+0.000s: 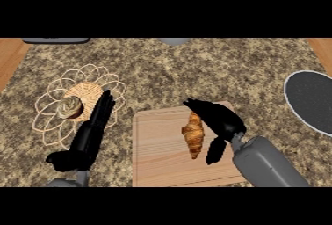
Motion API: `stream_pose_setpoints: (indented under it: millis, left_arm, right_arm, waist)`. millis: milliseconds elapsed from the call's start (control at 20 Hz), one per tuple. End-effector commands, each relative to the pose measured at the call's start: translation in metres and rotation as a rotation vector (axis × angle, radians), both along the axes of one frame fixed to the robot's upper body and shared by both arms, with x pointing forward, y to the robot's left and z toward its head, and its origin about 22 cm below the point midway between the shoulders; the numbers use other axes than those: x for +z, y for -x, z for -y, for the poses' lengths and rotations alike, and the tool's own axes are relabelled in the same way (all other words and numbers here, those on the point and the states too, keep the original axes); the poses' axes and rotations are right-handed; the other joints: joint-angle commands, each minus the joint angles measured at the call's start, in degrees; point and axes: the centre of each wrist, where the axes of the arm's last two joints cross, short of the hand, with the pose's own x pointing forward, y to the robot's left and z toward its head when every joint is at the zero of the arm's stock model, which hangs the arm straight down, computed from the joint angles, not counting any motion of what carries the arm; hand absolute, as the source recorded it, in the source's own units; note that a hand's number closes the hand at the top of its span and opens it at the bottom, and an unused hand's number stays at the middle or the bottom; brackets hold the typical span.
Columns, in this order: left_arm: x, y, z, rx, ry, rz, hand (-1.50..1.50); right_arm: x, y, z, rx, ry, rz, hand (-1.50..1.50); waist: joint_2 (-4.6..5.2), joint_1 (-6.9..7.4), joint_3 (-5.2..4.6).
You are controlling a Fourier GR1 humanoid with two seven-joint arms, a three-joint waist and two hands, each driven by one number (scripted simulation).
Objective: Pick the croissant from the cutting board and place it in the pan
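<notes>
Bare counter [214,70] lies open between cutting board [156,149] and pan [314,103], seemingly unobstructed.

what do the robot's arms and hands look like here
Both forearms are plain grey and rounded, the right forearm thick and cylindrical, the left forearm barely showing at the lower edge. Each ends in a glossy black hand with slim fingers and a thumb: left hand, right hand. No cables, markings or sleeves show.

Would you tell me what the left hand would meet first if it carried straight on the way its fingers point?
Probably the wire basket: the left hand points up the view, fingertips already over its rim beside the cupcake. Height is unclear.
</notes>
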Motion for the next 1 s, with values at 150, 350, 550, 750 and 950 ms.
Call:
stream_pose_setpoints:
  millis: [150,350,550,750,950]
  left_arm:
    - [0.017,-0.008,0.0,0.003,-0.007,-0.006,0.0]
    - [0.003,-0.01,-0.008,-0.003,-0.01,-0.004,0.0]
    - [-0.004,0.006,0.001,0.006,0.006,0.011,0.0]
    - [0.015,0.002,0.001,0.006,-0.005,0.001,0.0]
    - [0.01,-0.001,0.002,-0.009,-0.017,0.0,0.0]
  right_arm:
    - [-0.005,-0.002,0.006,-0.026,-0.062,0.005,-1.5]
    - [-0.044,-0.011,-0.027,-0.014,-0.045,0.001,-1.5]
    - [-0.033,-0.04,-0.005,-0.038,-0.015,-0.032,-1.5]
    - [-0.059,-0.025,-0.022,-0.062,-0.001,-0.057,-1.5]
    - [-0.07,-0.026,-0.029,0.11,0.115,-0.051,1.5]
  waist:
    - [-0.02,-0.13,0.01]
    - [0.08,0.14,0.01]
    - [0.08,0.3,0.01]
    - [0.02,0.19,0.01]
    - [0.15,0.57,0.03]
